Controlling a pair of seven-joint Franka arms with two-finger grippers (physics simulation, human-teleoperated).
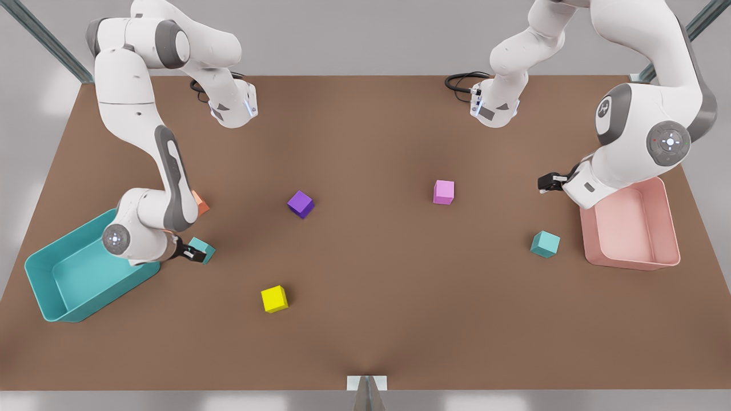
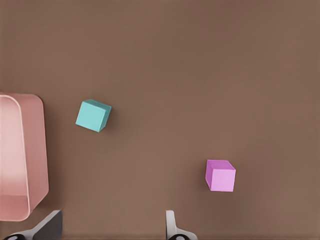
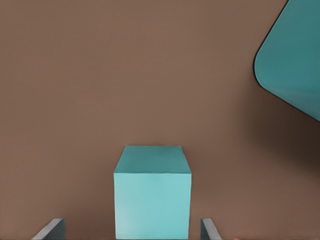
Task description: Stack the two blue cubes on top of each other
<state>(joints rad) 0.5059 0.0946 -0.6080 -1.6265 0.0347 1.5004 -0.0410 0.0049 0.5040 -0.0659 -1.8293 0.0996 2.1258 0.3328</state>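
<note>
One blue cube (image 1: 204,249) sits on the brown table beside the teal bin at the front view's left. My right gripper (image 1: 196,254) is low over it, open, with a finger on each side of the cube (image 3: 152,197) and a small gap to both. The other blue cube (image 1: 545,244) lies at the front view's right, close to the pink bin. My left gripper (image 1: 547,182) hovers open above the table a little beyond that cube (image 2: 93,115), with nothing between its fingers (image 2: 172,227).
A teal bin (image 1: 108,294) stands at the front view's left and a pink bin (image 1: 631,260) at its right. A purple cube (image 1: 300,204), a pink cube (image 1: 444,192) and a yellow cube (image 1: 274,298) lie mid-table. An orange cube (image 1: 200,202) peeks from behind the right arm.
</note>
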